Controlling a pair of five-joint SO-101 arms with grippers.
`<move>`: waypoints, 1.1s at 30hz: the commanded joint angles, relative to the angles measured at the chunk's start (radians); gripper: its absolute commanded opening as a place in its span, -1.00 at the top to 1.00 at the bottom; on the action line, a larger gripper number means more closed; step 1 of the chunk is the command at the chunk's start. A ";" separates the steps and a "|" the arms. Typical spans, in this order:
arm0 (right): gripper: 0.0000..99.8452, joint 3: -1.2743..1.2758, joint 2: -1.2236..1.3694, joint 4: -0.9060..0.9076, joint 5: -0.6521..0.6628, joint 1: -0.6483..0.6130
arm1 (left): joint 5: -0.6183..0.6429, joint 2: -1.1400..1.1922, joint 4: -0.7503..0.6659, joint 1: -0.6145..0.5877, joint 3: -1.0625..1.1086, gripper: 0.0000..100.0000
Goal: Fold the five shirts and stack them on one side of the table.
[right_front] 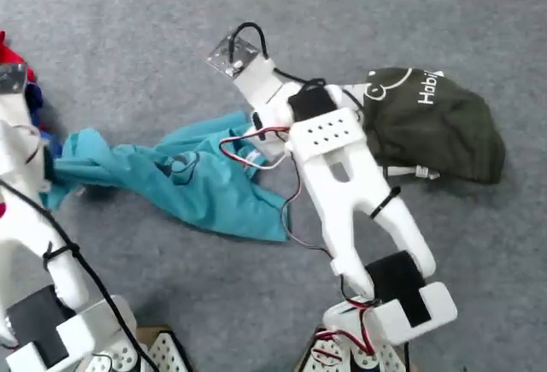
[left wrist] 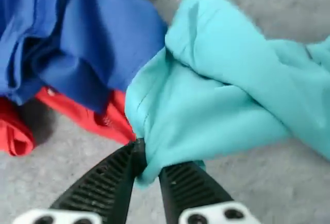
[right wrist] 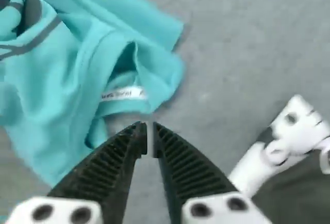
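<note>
Edge of teal shirt (left wrist: 216, 105) in left end effector (left wrist: 150, 159).

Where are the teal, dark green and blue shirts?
teal shirt (right_front: 201, 191): high view, middle of cloth.
dark green shirt (right_front: 449, 132): high view, its middle.
blue shirt (left wrist: 87, 33): left wrist view, broad fold.

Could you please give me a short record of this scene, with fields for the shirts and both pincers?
Teal shirt: crumpled, unfolded, mid-table
Left pincer: shut on an edge of the teal shirt
Right pincer: shut, tips at the teal shirt's collar
Dark green shirt: bunched, beside the right arm
Blue shirt: crumpled, lying over the red shirt, next to the teal one
Surface: grey table
</note>
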 commanded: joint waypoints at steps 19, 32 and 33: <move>0.76 0.127 0.278 -0.054 -0.400 -0.232 | -0.298 -0.017 0.005 -0.302 0.174 0.94; 0.97 0.130 0.260 0.293 -0.215 0.086 | -0.298 -0.014 0.006 -0.268 0.200 0.94; 0.97 0.128 0.248 0.334 -0.195 0.120 | -0.298 -0.015 0.005 -0.251 0.216 0.94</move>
